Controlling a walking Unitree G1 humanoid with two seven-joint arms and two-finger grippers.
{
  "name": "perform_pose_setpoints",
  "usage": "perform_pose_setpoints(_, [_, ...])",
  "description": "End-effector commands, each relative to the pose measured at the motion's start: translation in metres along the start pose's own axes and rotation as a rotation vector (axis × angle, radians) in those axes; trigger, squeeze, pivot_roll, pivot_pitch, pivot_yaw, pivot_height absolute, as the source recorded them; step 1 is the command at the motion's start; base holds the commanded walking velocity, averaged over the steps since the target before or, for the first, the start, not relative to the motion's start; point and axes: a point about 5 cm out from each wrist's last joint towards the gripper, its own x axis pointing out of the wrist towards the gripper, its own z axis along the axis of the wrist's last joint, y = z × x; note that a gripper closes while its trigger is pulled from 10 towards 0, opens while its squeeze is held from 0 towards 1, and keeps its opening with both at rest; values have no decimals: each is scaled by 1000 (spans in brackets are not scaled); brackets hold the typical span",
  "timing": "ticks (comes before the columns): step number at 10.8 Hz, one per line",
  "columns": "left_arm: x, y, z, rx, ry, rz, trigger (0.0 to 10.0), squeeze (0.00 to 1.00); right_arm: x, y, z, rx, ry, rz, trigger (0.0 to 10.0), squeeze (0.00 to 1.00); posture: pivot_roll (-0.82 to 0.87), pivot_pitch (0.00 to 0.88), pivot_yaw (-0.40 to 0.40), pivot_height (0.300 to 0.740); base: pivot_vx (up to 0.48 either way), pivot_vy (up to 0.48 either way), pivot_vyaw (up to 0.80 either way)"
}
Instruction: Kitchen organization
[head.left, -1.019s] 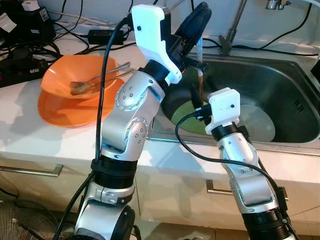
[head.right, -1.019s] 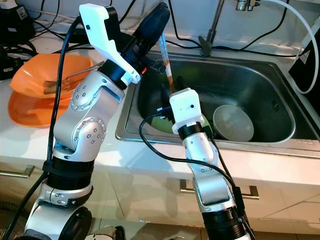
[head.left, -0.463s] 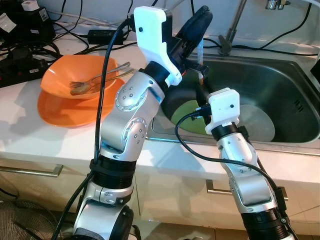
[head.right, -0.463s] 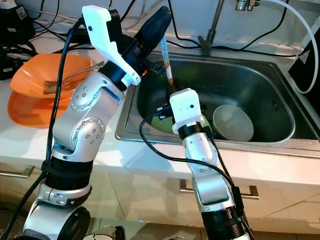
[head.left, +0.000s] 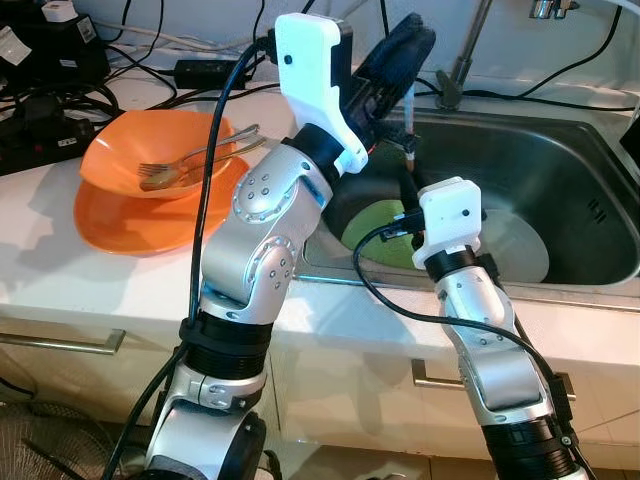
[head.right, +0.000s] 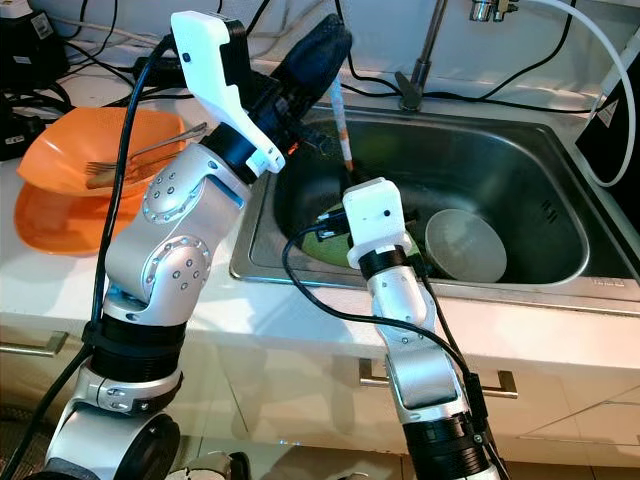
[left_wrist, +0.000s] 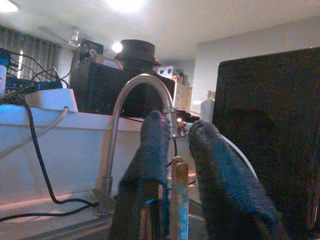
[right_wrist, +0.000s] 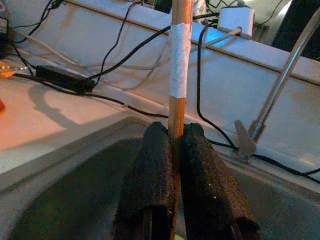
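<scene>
While both the left gripper (left_wrist: 172, 165) and right gripper (right_wrist: 172, 150) clamp one chopstick (head.right: 343, 135) over the sink (head.right: 560, 150), uneven pulling could snap it

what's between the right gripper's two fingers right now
A wooden stick with a white band, standing upright and pinched between the right gripper fingers, as the right wrist view shows. Higher up, the left gripper holds the same stick.

chopstick (right_wrist: 178, 75) top cropped, lower end hidden

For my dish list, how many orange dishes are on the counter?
2: an orange bowl with a fork in it, standing on an orange plate, left of the sink. More could be hidden behind the arm.
</scene>
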Motion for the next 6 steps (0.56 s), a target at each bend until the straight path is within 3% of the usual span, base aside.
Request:
perform_pose_setpoints(1, [0, -4, 1, 0, 1, -22, 10000, 1000, 2, -3, 1, -3, -1, -16, 0, 0, 72, 72, -34, 740, 0, 0, 0])
perform_pose_setpoints(4, [0, -4, 1, -9, -3, -24, 10000, 1000, 2, -7, -2, -17, 14, -48, 0, 0, 73, 72, -37, 740, 0, 0, 0])
perform_pose_setpoints(6, [-1, -4, 1, -20, -5, -31, 10000, 1000, 4, -23, -10, -21, 81, -146, 0, 0, 70, 74, -37, 740, 0, 0, 0])
